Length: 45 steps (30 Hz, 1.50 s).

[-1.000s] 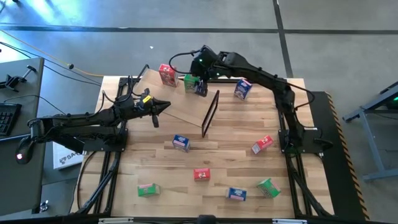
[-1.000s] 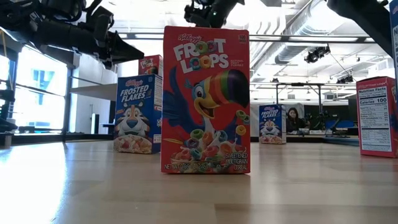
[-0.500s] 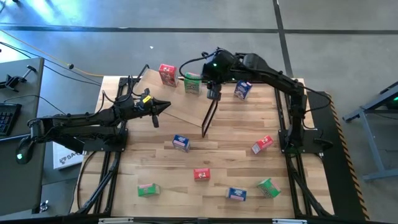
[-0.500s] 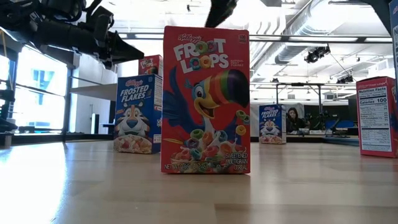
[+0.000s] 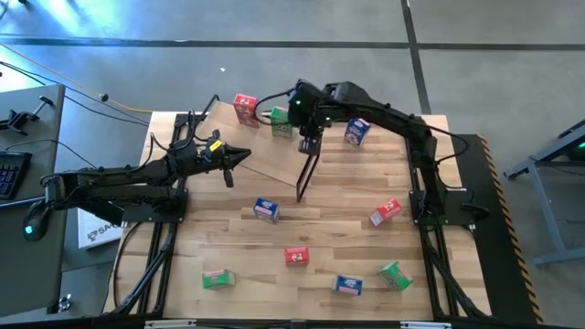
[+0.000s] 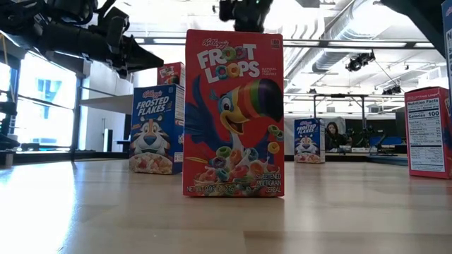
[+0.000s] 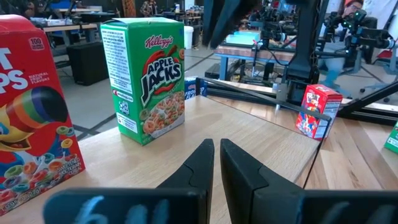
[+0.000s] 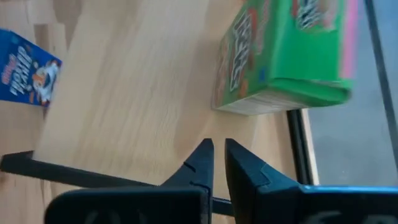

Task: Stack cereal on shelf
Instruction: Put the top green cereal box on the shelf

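Since half a second ago the right gripper (image 5: 308,143) has swung back a little toward the green Apple Jacks cereal box (image 5: 281,122) and now hangs over the light plywood shelf board (image 5: 265,151), close to its thin black metal frame end (image 5: 308,168); its fingers are nearly together, holding nothing. That green box stands upright on the shelf, with the red Froot Loops cereal box (image 5: 245,109) beside it, also on the shelf.

Left gripper (image 5: 239,156) sits over the shelf's other edge, fingers (image 7: 202,163) almost touching, empty, pointed across the shelf, with both shelved boxes off to its left.

Surface: slatted pale wooden tabletop (image 5: 320,238) on a grey concrete floor. Beyond the shelf's black frame, away from the green box, a blue box (image 5: 357,131) stands on the tabletop. Well apart from the shelf lie a blue Frosted Flakes box (image 5: 266,209), a red box (image 5: 385,212), another red box (image 5: 296,257), a green box (image 5: 218,278), a blue box (image 5: 347,285) and a green box (image 5: 395,274).

Low view: the red Froot Loops box (image 6: 234,113) fills the middle, hiding much behind it. Room beyond shows bright windows, ceiling ducts, and a seated person (image 6: 332,135) far off.
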### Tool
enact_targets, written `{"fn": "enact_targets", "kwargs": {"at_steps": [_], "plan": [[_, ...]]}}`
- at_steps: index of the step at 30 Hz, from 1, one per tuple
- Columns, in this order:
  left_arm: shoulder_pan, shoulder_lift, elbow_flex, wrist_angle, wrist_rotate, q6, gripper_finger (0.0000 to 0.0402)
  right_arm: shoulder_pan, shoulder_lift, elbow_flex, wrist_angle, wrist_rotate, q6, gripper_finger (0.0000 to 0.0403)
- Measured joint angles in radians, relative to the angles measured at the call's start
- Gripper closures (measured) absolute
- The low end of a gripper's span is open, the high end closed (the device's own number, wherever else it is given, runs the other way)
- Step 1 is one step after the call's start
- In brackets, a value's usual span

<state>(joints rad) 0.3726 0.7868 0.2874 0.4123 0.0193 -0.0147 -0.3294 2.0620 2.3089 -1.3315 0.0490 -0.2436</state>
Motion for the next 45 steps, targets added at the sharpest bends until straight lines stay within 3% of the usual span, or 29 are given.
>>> {"fn": "enact_targets", "kwargs": {"at_steps": [11, 45], "plan": [[0.000, 0.000, 0.000, 0.000, 0.000, 0.000, 0.0383, -0.011, 0.078, -0.001, 0.058, -0.001, -0.001, 0.0401], [0.000, 0.000, 0.000, 0.001, 0.000, 0.000, 0.0383, -0.046, 0.100, -0.001, 0.199, 0.029, -0.031, 0.0401]]}}
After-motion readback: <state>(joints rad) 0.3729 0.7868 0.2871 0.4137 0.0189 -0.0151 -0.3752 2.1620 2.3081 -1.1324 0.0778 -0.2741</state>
